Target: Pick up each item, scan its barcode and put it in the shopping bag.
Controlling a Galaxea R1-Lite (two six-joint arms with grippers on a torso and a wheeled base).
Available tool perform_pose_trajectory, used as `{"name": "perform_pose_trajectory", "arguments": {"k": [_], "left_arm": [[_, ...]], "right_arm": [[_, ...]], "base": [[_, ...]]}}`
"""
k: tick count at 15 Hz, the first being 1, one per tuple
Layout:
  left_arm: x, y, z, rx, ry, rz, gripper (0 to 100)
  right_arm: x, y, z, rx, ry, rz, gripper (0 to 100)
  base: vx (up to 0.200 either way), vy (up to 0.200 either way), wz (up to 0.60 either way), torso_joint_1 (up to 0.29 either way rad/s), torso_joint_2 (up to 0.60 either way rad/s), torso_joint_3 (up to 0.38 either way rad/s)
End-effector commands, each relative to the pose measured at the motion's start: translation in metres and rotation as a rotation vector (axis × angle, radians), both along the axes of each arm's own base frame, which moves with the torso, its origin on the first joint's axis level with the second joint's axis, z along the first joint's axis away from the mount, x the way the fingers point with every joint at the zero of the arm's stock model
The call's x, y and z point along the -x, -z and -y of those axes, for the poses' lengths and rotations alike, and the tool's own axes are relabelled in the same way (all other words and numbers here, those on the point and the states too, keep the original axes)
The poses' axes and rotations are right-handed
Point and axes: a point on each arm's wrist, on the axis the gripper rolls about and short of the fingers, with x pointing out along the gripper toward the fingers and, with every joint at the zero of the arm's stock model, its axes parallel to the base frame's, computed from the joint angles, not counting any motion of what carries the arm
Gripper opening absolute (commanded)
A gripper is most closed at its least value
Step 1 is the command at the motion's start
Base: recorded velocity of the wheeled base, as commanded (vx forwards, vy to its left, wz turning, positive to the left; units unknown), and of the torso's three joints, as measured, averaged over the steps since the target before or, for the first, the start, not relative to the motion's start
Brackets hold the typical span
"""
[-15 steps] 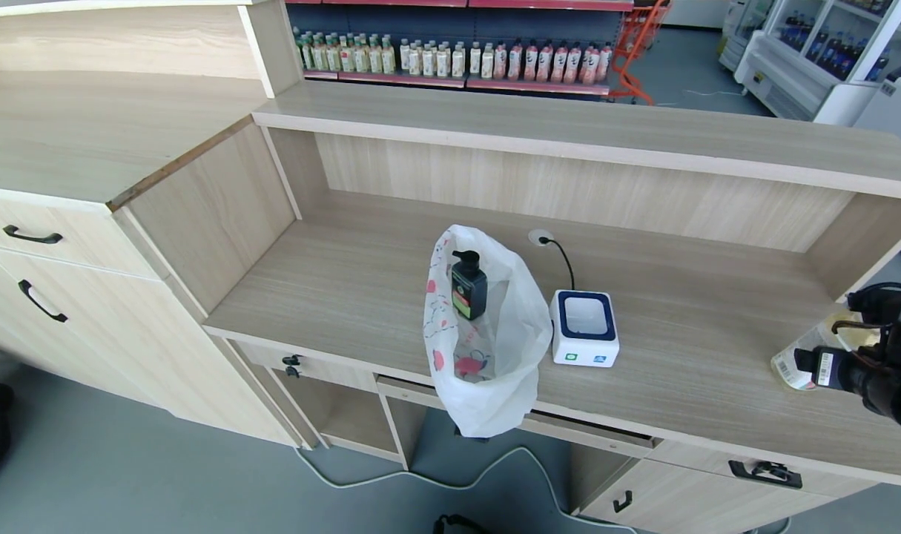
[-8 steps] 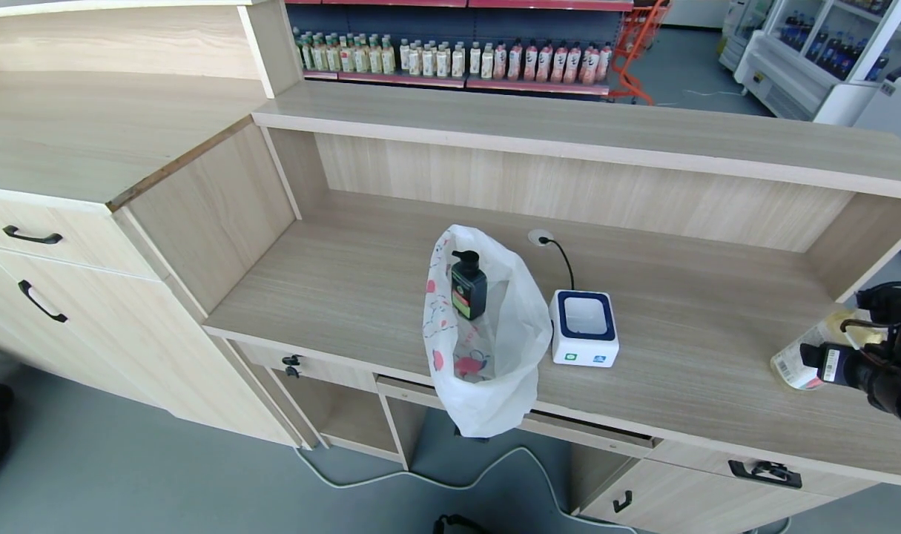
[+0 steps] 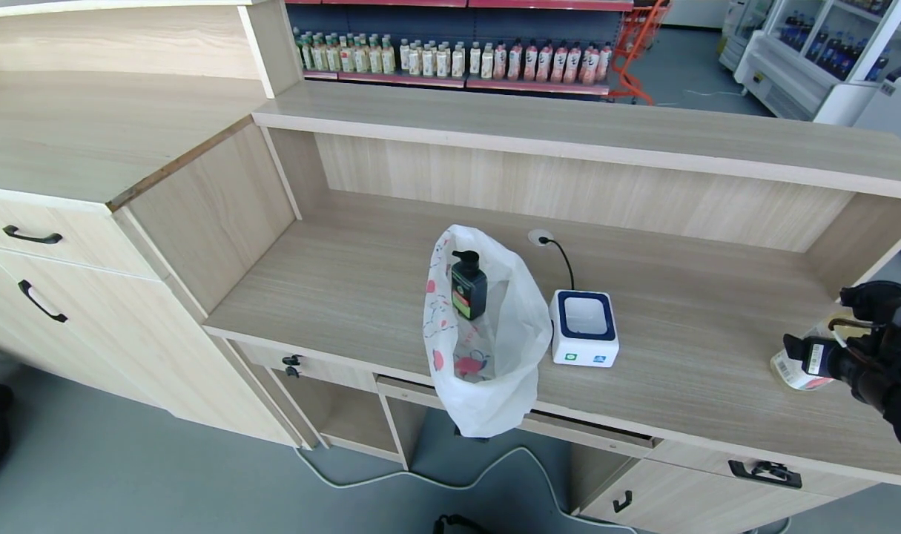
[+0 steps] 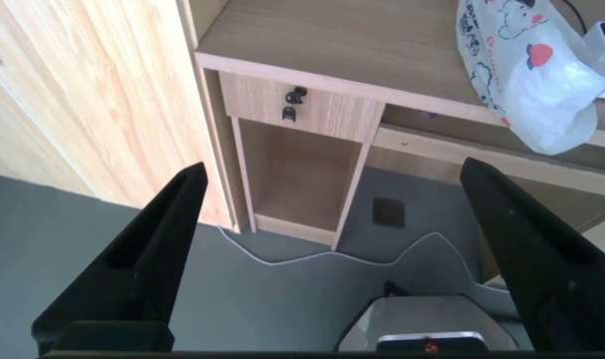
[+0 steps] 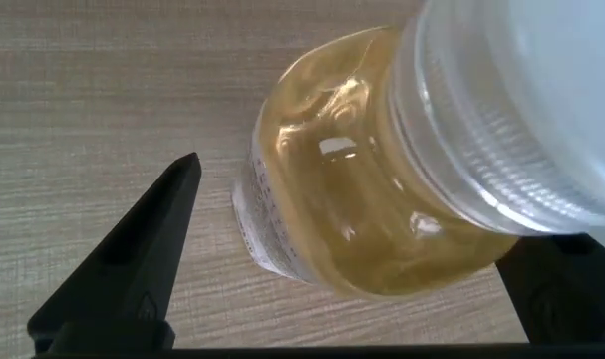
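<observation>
A clear bottle (image 3: 791, 368) of yellow liquid with a white cap stands on the wooden counter (image 3: 680, 356) at its far right. My right gripper (image 3: 817, 350) is open around it, one finger on each side; up close the bottle (image 5: 372, 189) sits between the fingers of the right gripper (image 5: 352, 234). The white shopping bag (image 3: 487, 334) stands open at the counter's front edge, with a black pump bottle (image 3: 468, 288) inside. The white scanner (image 3: 583, 326) sits just right of the bag. My left gripper (image 4: 334, 175) hangs open and empty, higher than the counter top, with the bag (image 4: 526, 70) off to one side.
A cable (image 3: 561, 259) runs from the scanner to a hole in the counter. A raised back wall and upper shelf (image 3: 569, 126) border the counter. Drawers and an open cubby (image 4: 302, 179) lie below. Store shelves of bottles stand behind.
My right gripper has shifted a little to the left toward the standing bottle, so its fingers now straddle more of it. The bottle, bag and scanner stayed put.
</observation>
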Motion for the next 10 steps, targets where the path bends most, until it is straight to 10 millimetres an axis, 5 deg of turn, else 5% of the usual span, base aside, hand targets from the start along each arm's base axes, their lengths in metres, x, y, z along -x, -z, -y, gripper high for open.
{"name": "perform_pose_trajectory", "arguments": {"k": [1,10], "left_arm": [[0.0,0.0,0.0,0.001,0.0,0.0,100],[0.0,0.0,0.0,0.001,0.0,0.0,100]], "right_arm": [[-0.005,0.012,0.002,-0.004,-0.012,-0.015,100],[-0.024,0.024,0.005,-0.015,-0.144,0.072,100]], "base": [[0.0,0.0,0.0,0.0,0.0,0.0],[0.0,0.0,0.0,0.0,0.0,0.0]]}}
